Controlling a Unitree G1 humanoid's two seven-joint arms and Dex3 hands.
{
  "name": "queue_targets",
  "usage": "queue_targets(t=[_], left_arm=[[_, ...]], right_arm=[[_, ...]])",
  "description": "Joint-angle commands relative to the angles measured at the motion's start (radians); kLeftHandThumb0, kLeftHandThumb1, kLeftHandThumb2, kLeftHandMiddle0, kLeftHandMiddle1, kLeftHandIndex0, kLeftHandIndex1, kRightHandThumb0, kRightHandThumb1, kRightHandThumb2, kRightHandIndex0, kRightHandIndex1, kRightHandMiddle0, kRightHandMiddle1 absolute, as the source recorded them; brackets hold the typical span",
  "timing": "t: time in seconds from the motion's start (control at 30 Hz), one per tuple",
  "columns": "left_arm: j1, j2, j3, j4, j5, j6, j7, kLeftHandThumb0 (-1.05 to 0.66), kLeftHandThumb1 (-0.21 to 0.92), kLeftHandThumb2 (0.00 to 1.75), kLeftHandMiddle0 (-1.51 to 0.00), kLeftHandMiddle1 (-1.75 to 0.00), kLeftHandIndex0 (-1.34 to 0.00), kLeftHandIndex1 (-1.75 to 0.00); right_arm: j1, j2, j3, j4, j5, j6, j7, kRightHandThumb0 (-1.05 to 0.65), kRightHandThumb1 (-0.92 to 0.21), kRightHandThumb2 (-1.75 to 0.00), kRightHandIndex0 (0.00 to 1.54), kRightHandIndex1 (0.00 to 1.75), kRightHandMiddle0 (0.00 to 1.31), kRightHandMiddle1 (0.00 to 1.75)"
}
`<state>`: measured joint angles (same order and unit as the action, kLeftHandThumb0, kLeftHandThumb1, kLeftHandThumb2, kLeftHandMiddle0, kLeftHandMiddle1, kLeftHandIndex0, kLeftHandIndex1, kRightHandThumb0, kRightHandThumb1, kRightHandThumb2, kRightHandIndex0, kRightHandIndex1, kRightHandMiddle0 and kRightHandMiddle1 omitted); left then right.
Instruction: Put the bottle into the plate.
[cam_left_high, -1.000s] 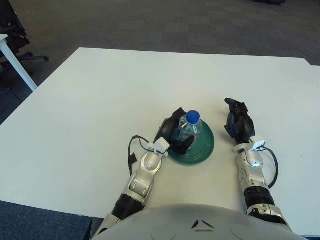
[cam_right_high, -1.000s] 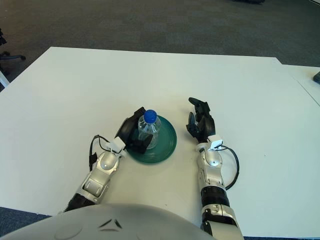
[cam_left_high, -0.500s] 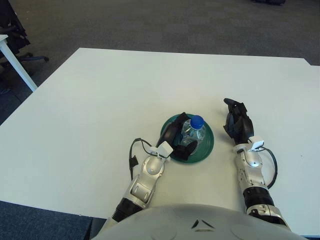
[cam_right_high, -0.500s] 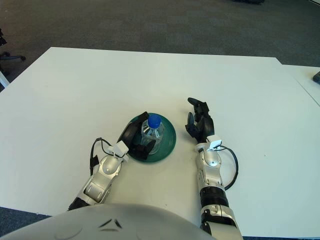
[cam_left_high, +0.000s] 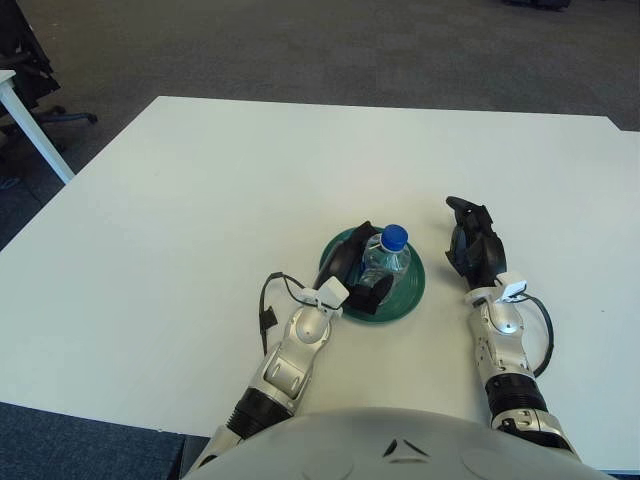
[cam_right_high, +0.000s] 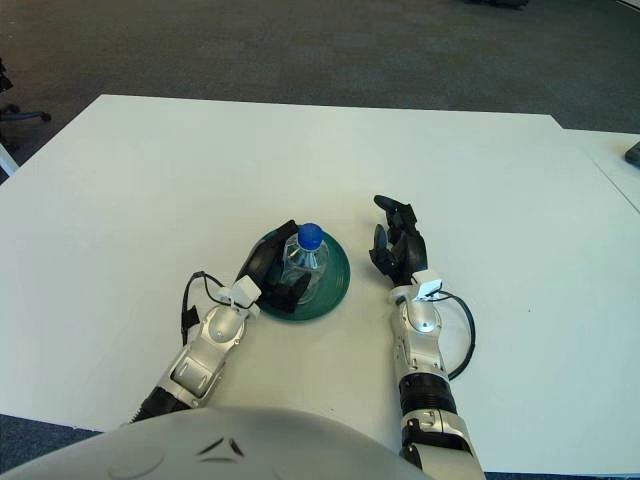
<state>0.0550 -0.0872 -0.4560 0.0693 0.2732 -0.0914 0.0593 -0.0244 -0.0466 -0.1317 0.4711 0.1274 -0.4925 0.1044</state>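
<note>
Left hand (cam_left_high: 352, 279) grips bottle (cam_left_high: 384, 262) inside plate (cam_left_high: 410, 297) rim.

The left hand (cam_left_high: 352, 281) reaches forward from its bent arm, dark fingers (cam_left_high: 368, 292) curled inward in a grasp. The right hand (cam_left_high: 474, 249) rests apart (fingers loosely spread, palm inward).

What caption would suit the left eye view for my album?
Left hand grips an upright bottle on a green plate; right hand rests alongside.
</note>
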Motion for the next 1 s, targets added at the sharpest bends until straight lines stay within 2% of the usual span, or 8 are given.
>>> queue_targets(t=[0.0, 0.4, 0.5, 0.57, 0.6, 0.63, 0.73, 0.97], left_arm=[[0.022, -0.049, 0.004, 0.003, -0.021, 0.074, 0.002, -0.17, 0.26, 1.33, -1.31, -1.75, -1.05, -1.75], [0.002, -0.068, 0.034, 0.044, -0.168, -0.003, 0.001, -0.16, 0.3, 1.26, -1.26, -1.75, -1.02, -1.75], [-0.01, -0.054, 0.035, 0.064, -0.183, -0.032, -0.015, -0.21, 0.35, 1.16, -1.11, -1.75, -0.93, -1.75], [-0.019, -0.04, 0.034, 0.076, -0.186, -0.057, -0.029, -0.32, 0.4, 1.15, -0.97, -1.75, -0.72, -1.75], [-0.032, -0.011, 0.032, 0.085, -0.178, -0.085, -0.052, -0.35, 0.48, 1.05, -0.76, -1.75, -0.61, -1.72], [-0.042, 0.008, 0.03, 0.092, -0.171, -0.106, -0.068, -0.47, 0.57, 0.91, -0.54, -1.43, -0.39, -1.52], [-0.051, 0.022, 0.034, 0.107, -0.162, -0.135, -0.088, -0.62, 0.72, 0.67, -0.33, -0.95, -0.13, -1.26], [-0.122, 0.119, 0.029, 0.204, 0.032, -0.259, -0.041, -0.92, 0.9, 0.45, -0.1, -0.33, -0.01, -0.63]], right_arm=[[0.105, 0.067, 0.018, 0.071, 0.015, 0.055, 0.002, -0.7, -0.92, -0.72, 0.38, 0.16, 0.0, 0.89], [0.111, 0.062, 0.013, 0.068, 0.011, 0.05, -0.002, -0.72, -0.92, -0.73, 0.37, 0.17, 0.0, 0.85], [0.11, 0.063, 0.011, 0.07, 0.014, 0.048, -0.001, -0.73, -0.92, -0.72, 0.37, 0.17, 0.0, 0.85], [0.109, 0.065, 0.009, 0.071, 0.018, 0.047, 0.001, -0.72, -0.92, -0.72, 0.36, 0.18, 0.0, 0.85], [0.109, 0.066, 0.008, 0.07, 0.024, 0.046, 0.005, -0.72, -0.92, -0.71, 0.36, 0.18, 0.0, 0.86], [0.108, 0.067, 0.006, 0.071, 0.028, 0.046, 0.008, -0.72, -0.92, -0.71, 0.36, 0.18, 0.0, 0.86], [0.108, 0.067, 0.005, 0.071, 0.032, 0.045, 0.012, -0.72, -0.92, -0.7, 0.35, 0.18, 0.0, 0.87], [0.112, 0.052, 0.01, 0.068, 0.006, 0.053, 0.009, -0.72, -0.92, -0.73, 0.33, 0.18, 0.0, 0.85]])
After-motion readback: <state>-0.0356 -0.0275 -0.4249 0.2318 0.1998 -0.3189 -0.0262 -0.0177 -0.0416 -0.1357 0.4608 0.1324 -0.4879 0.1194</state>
